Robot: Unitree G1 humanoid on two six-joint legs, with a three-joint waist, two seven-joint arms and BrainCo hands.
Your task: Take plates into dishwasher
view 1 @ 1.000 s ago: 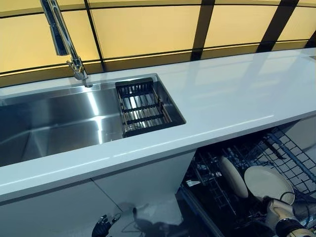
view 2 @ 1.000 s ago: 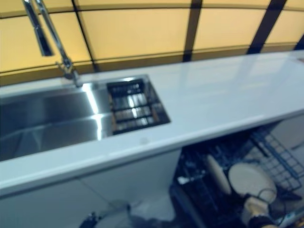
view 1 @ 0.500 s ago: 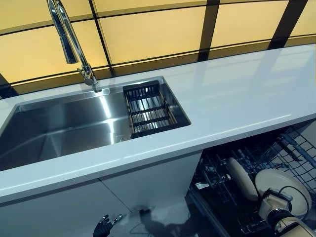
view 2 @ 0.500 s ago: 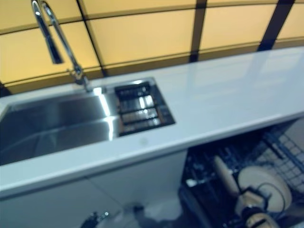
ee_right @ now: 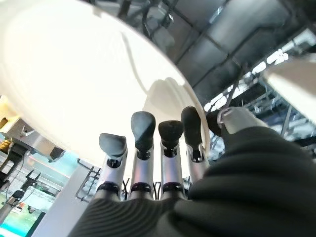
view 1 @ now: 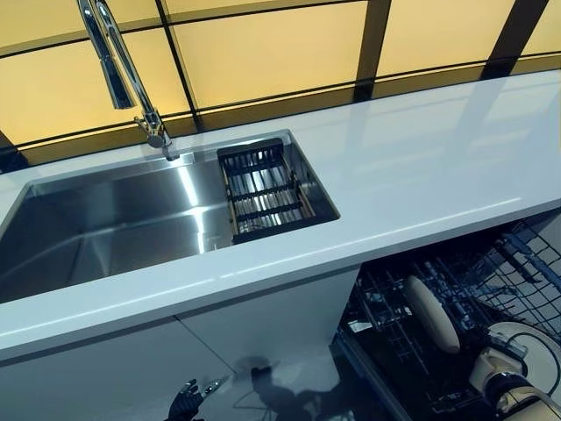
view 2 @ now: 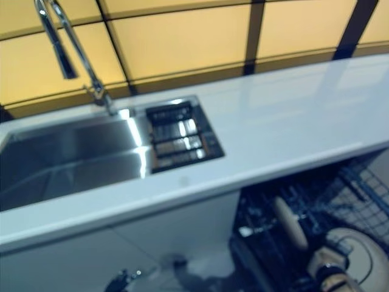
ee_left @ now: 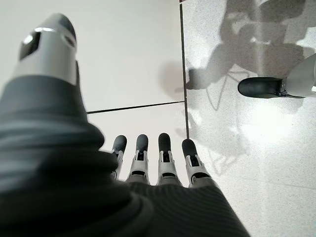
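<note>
The right hand (view 1: 498, 379) holds a round white plate (view 1: 536, 351), fingers (ee_right: 143, 131) lying against its face, over the dishwasher rack (view 1: 491, 281) below the desk (view 1: 421, 175). Best tip it upright and slot it beside the racked plate (view 1: 431, 312). The left hand (ee_left: 148, 163) hangs relaxed and empty near the floor (ee_left: 237, 163).

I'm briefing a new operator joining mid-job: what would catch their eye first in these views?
The open dishwasher rack at lower right, under the white counter, with one plate standing in it. Beside that, the right hand holds a second plate at the rack, fingers against its face. Up left sits the steel sink with its tall tap.
</note>
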